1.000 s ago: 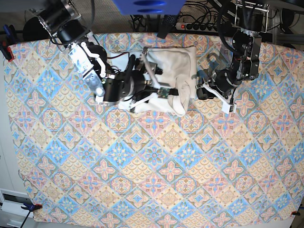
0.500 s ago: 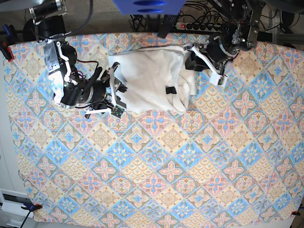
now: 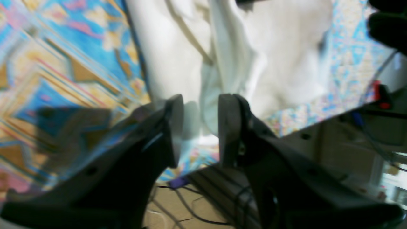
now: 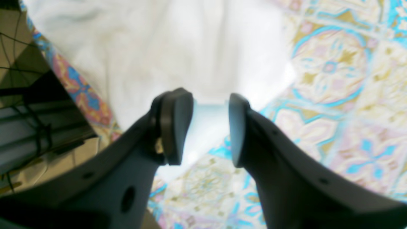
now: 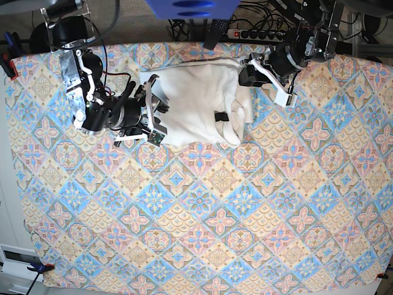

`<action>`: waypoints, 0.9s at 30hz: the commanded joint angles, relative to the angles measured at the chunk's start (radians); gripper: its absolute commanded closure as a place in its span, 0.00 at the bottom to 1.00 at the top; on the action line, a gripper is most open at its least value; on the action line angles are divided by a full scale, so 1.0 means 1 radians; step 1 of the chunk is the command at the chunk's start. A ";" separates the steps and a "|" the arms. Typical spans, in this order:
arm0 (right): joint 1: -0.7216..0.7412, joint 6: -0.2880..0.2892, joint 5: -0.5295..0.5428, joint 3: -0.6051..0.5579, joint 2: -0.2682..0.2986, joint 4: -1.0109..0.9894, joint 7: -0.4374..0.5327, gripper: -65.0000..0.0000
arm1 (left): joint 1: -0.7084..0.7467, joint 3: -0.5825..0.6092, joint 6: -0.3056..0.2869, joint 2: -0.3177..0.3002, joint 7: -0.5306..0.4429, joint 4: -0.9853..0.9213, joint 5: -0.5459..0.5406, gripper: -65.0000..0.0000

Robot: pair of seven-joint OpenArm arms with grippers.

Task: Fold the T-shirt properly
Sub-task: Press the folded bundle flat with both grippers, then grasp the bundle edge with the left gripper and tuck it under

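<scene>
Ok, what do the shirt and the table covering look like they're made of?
The T-shirt: soft matte white knit, probably cotton; it drapes in loose folds and creases without shine. The table covering: seemingly a thin printed cloth with a pastel tile pattern, lying flat over the table edge; whether woven fabric or coated sheet is unclear.

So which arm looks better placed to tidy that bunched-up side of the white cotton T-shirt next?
Probably the left: its gripper sits beside the rumpled edge of the white cotton T-shirt, jaws apart; the right gripper is at the smoother opposite edge.
</scene>
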 commanded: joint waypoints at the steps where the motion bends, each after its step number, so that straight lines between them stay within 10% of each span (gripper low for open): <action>1: 0.015 0.003 0.013 0.005 0.005 0.020 0.016 0.67 | 0.002 -0.003 -0.012 -0.007 -0.011 0.017 -0.019 0.71; 27: 0.015 0.003 0.012 0.005 0.006 0.020 0.016 0.67 | -0.053 -0.014 -0.010 0.018 0.109 0.081 -0.014 0.71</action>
